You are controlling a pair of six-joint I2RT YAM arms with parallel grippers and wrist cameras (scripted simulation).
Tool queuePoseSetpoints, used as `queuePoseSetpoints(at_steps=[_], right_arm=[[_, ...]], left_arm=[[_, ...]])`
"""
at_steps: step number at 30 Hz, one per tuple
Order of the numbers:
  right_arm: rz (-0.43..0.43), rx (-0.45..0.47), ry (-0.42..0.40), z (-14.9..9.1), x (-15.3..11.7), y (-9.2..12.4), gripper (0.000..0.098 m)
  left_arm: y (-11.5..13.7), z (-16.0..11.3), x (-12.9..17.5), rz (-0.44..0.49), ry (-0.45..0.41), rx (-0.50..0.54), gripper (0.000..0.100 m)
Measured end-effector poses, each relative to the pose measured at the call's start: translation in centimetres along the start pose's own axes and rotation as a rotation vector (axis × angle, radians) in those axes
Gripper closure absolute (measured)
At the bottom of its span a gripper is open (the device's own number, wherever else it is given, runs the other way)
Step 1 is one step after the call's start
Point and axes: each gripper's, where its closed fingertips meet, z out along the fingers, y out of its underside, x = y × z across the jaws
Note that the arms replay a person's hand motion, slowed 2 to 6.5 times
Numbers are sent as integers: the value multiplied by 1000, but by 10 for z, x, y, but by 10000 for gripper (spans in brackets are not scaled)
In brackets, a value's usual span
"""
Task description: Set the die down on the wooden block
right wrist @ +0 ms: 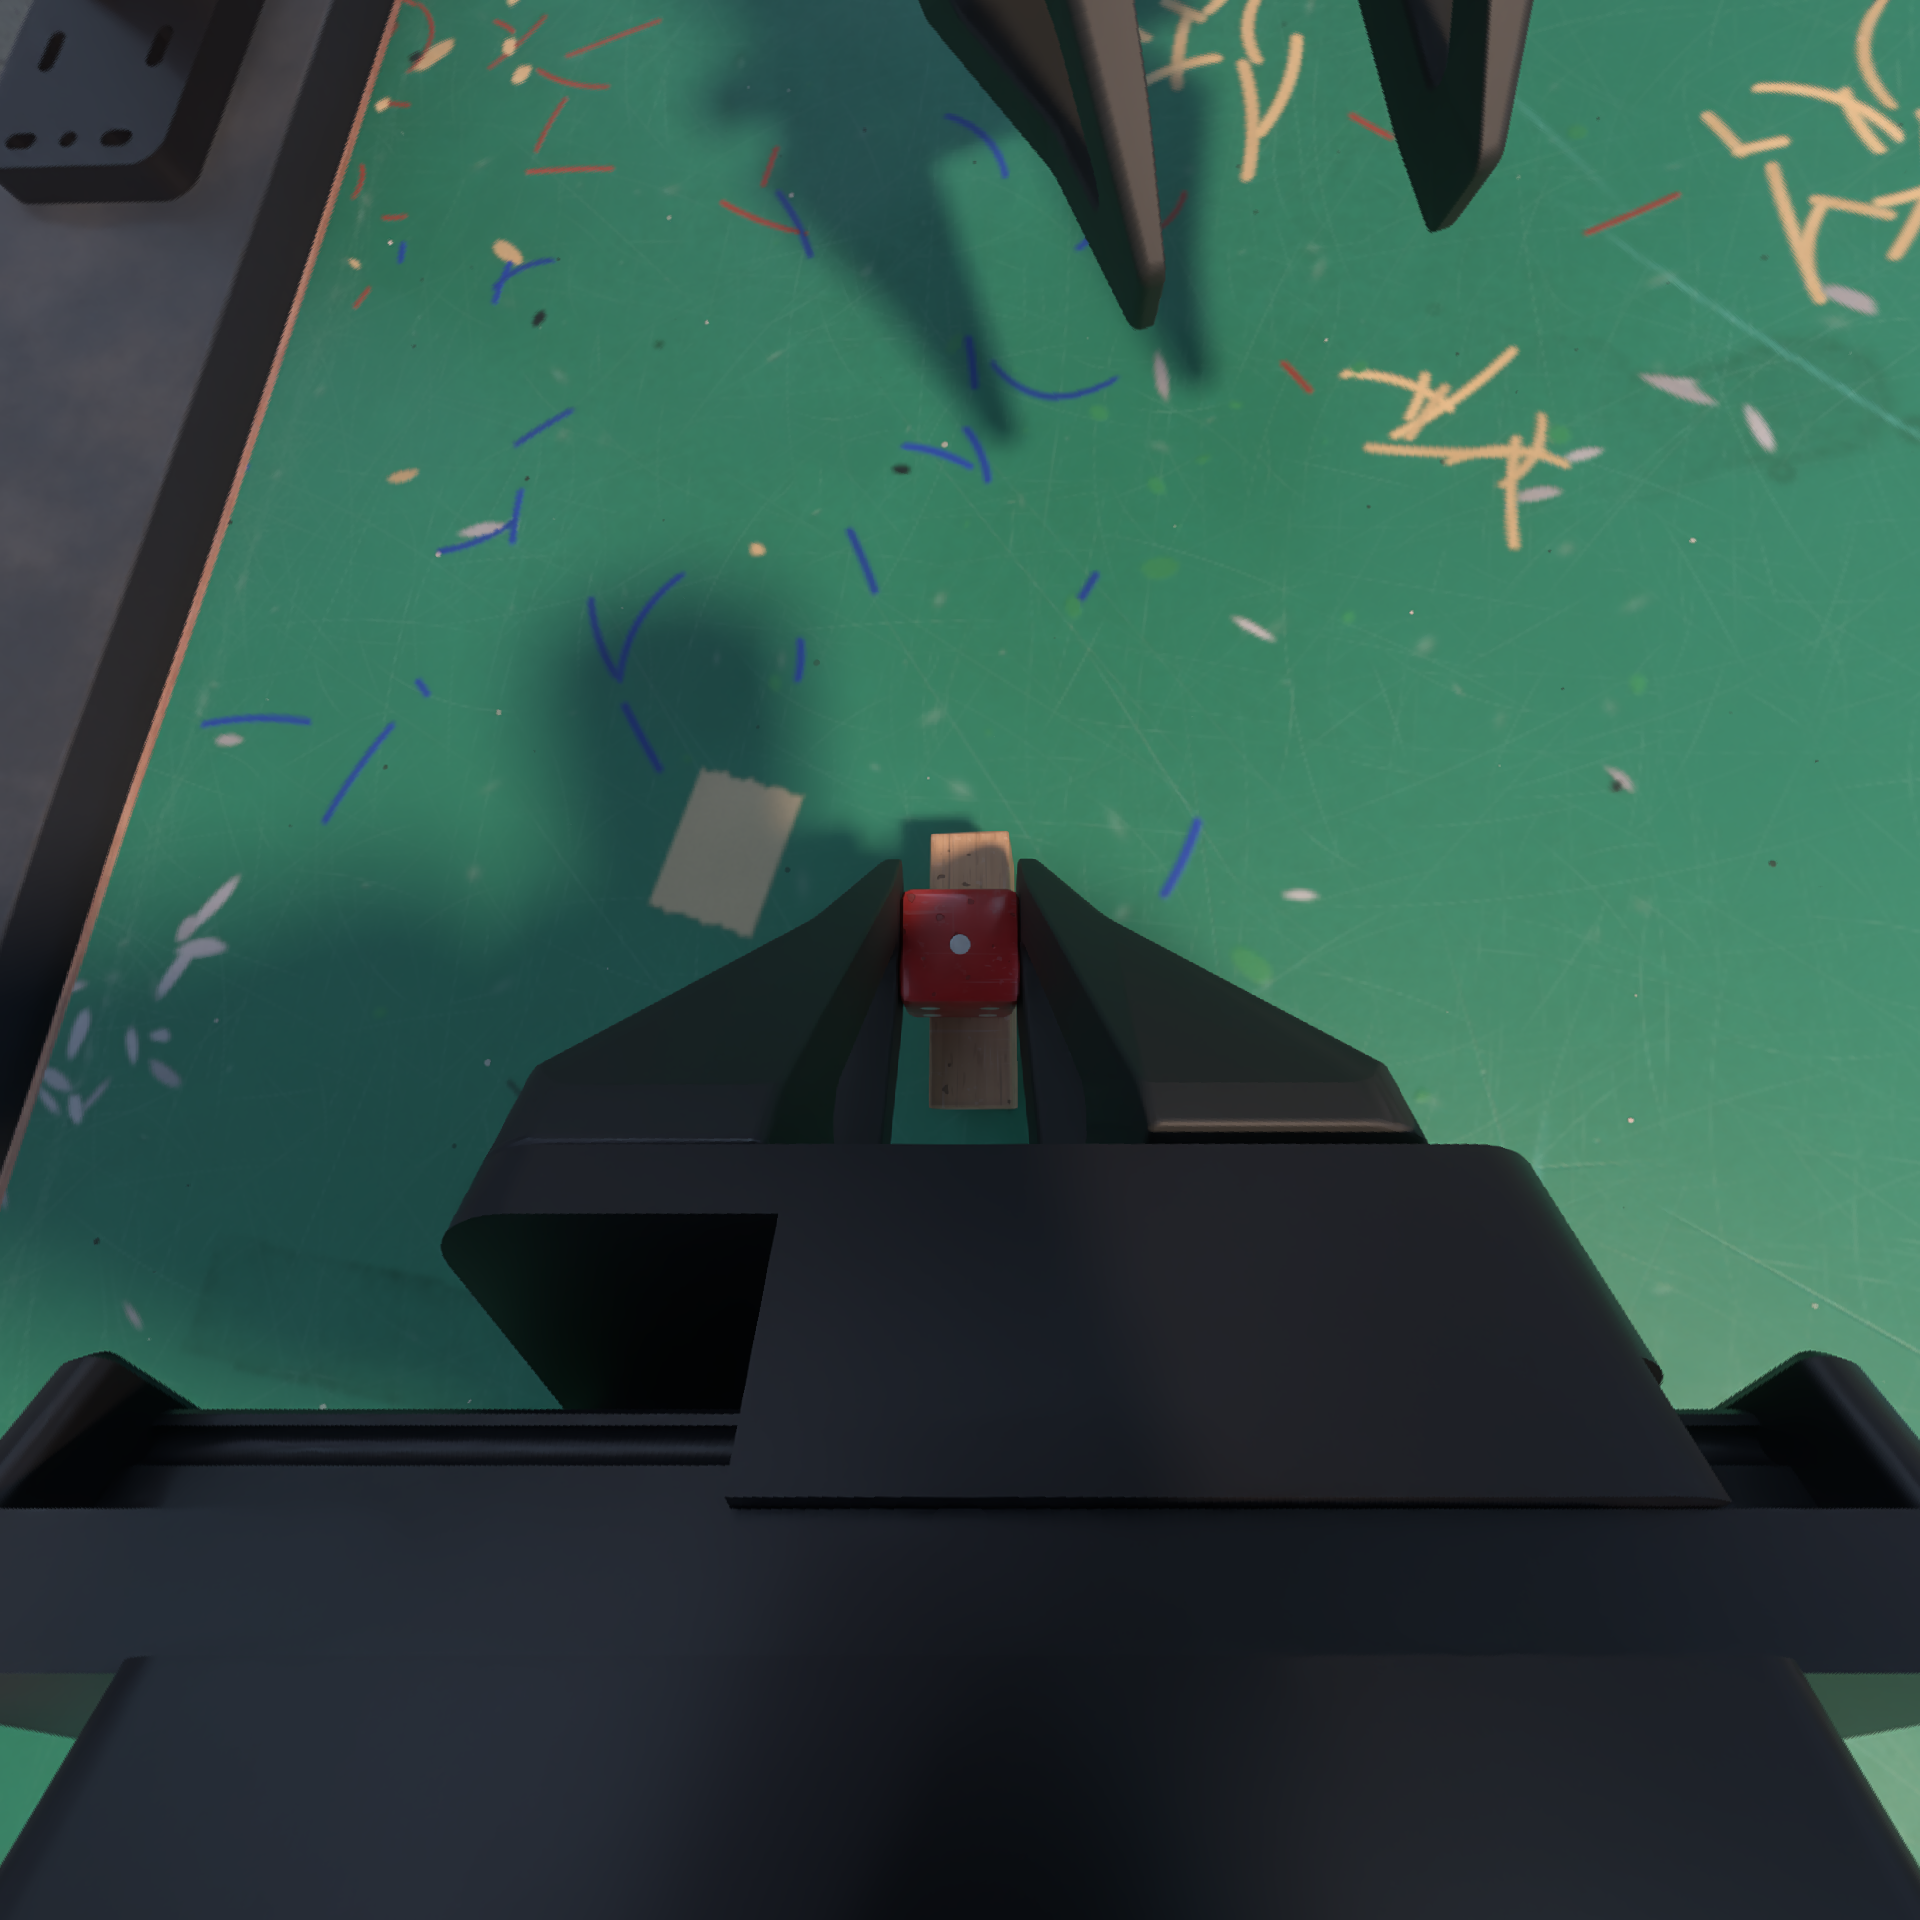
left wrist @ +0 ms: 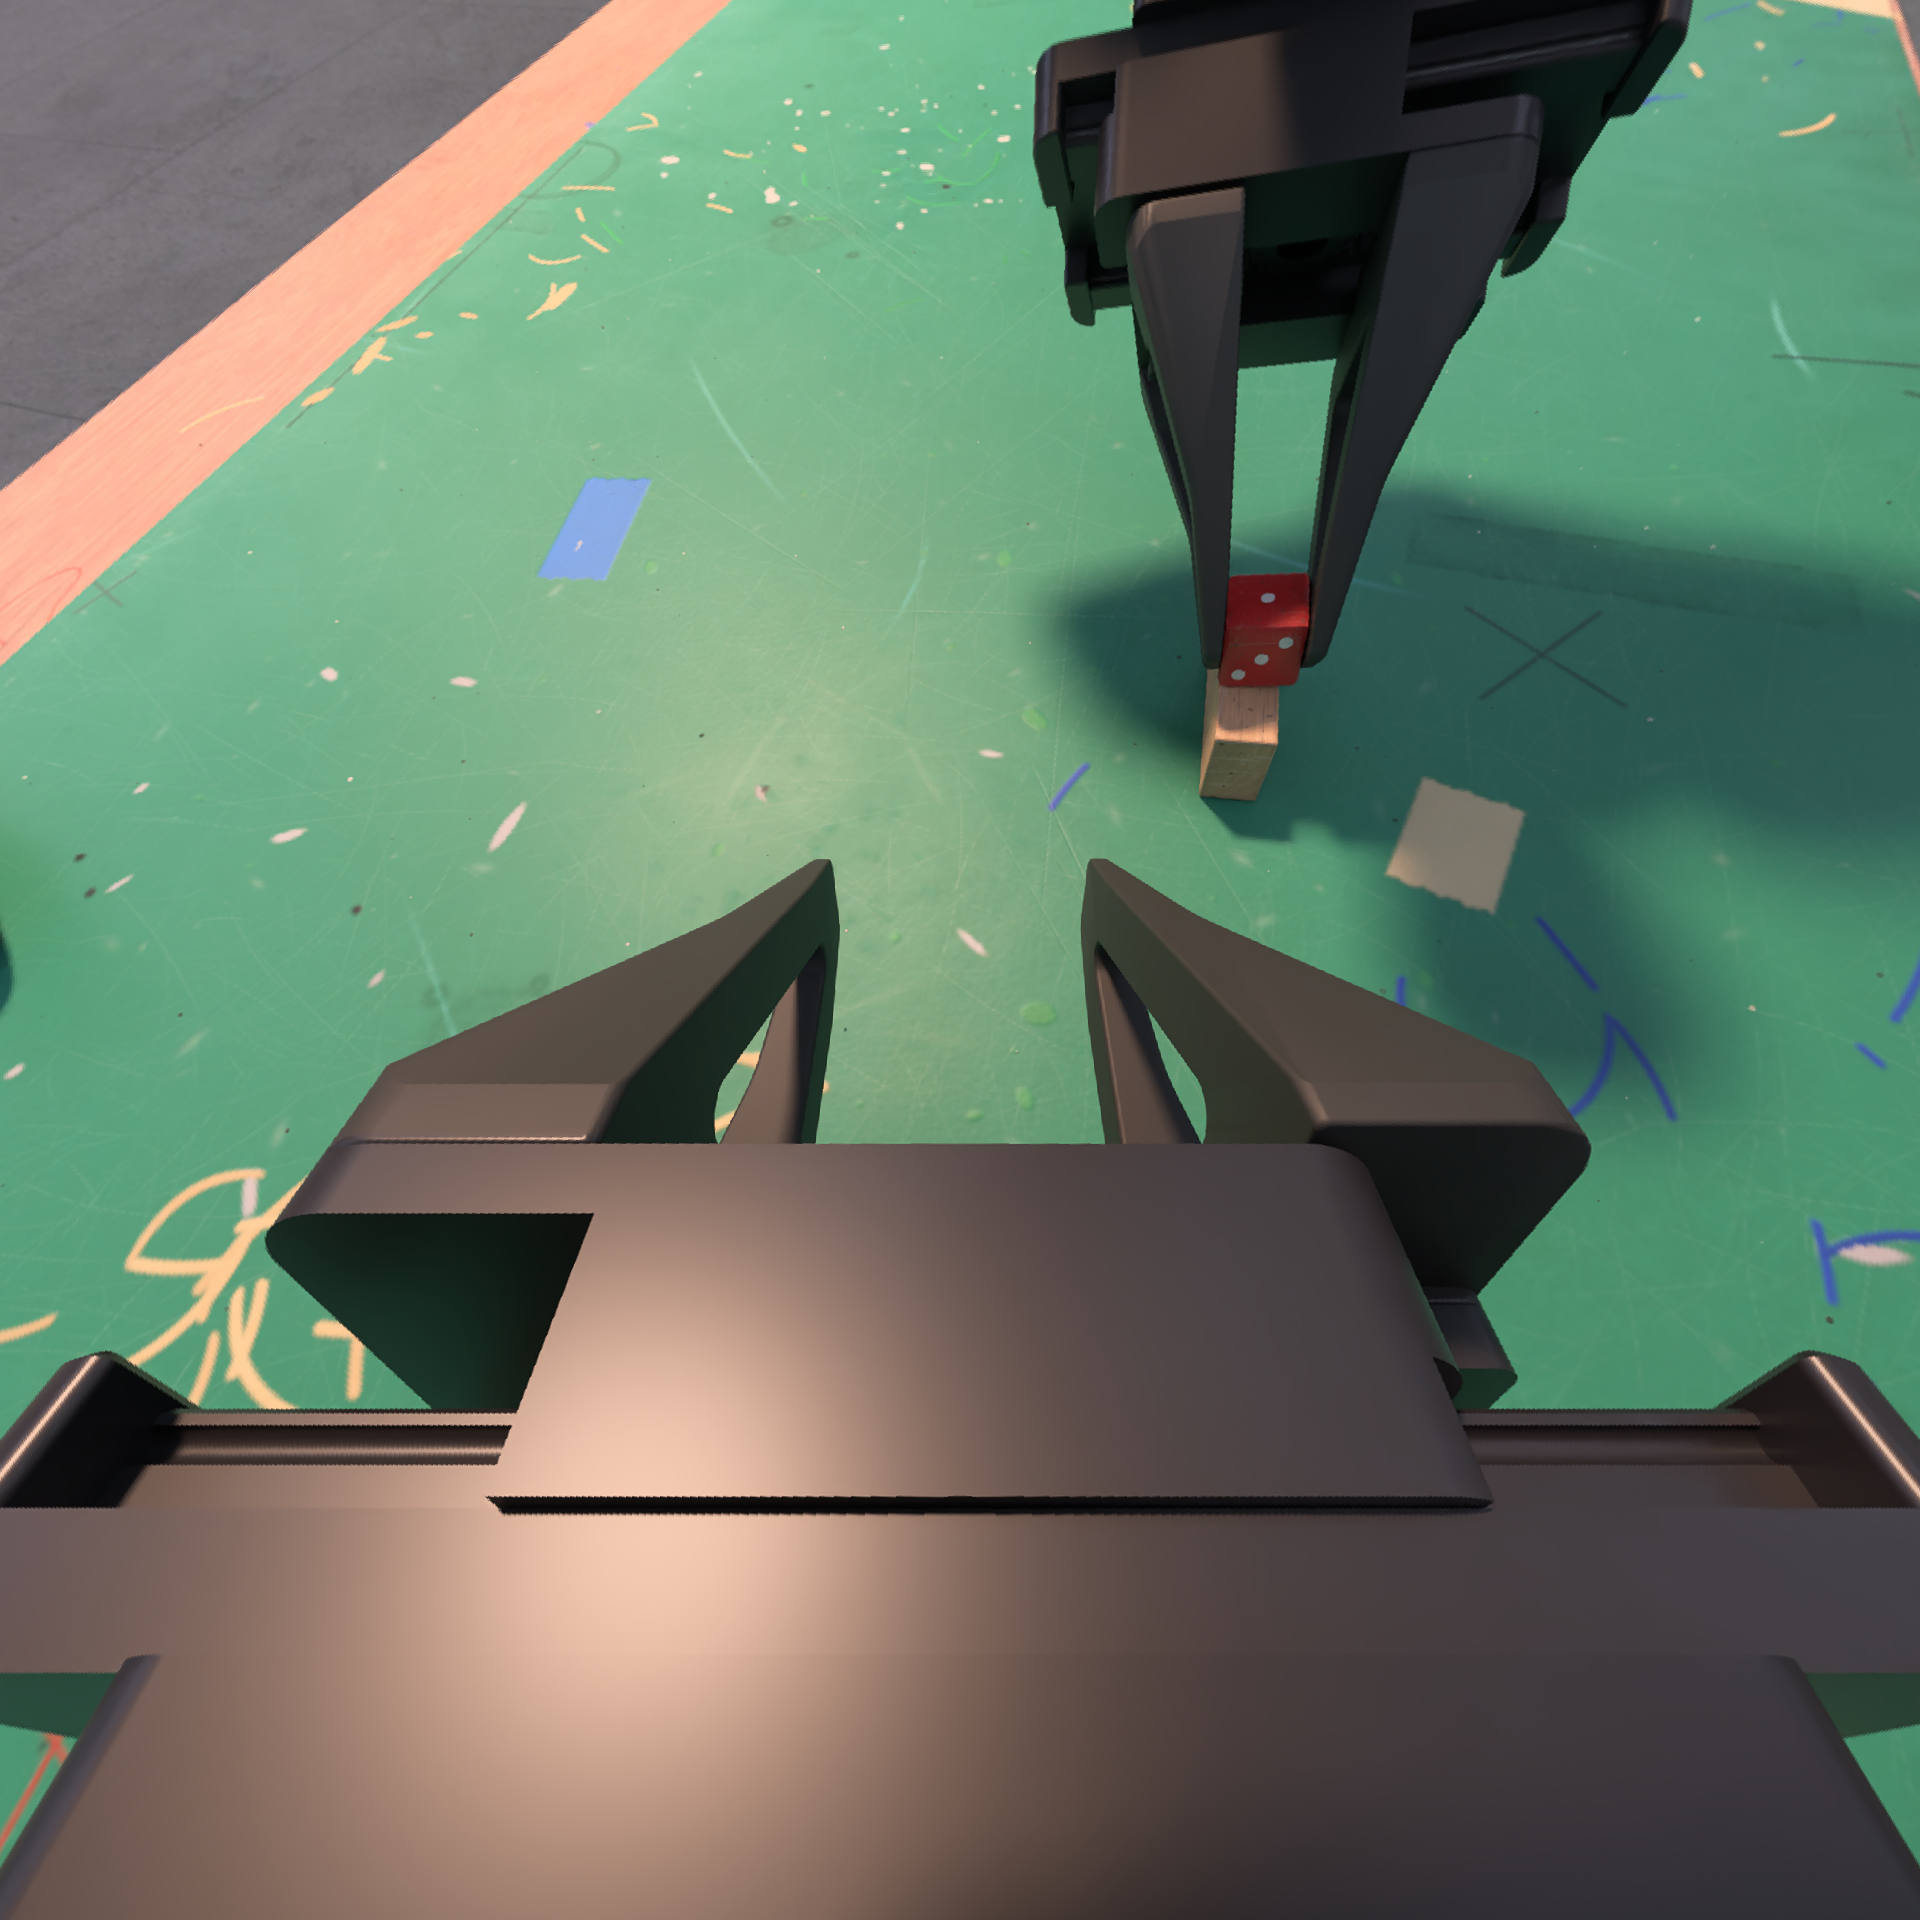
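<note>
A red die [right wrist: 958,948] with white pips sits between the fingers of my right gripper [right wrist: 960,883], which is shut on it. The die is right on top of a small light wooden block [right wrist: 972,1060] that lies on the green mat. In the left wrist view the right gripper [left wrist: 1261,655] points straight down with the die [left wrist: 1262,632] at its tips, and the die's underside meets the top of the block [left wrist: 1238,746]. My left gripper [left wrist: 958,864] is open and empty, above the mat short of the block.
A beige patch of tape [left wrist: 1455,844] lies on the mat beside the block, and a blue patch [left wrist: 594,528] farther left. The mat's orange edge [left wrist: 260,312] runs along the left. A dark mounting plate [right wrist: 94,104] stands off the mat.
</note>
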Motion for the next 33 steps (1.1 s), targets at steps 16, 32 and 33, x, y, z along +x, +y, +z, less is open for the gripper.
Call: queuePoseSetpoints(at_steps=[16, 32, 33], right_arm=[[-21, -9, 11, 0, -2, 3, 714], [-43, 39, 33, -6, -2, 1, 683], [-42, 45, 33, -7, -1, 1, 683]], left_arm=[[9, 8, 6, 49, -6, -80, 600], [9, 9, 5, 83, -35, -91, 595], [9, 9, 5, 83, -37, -89, 595]])
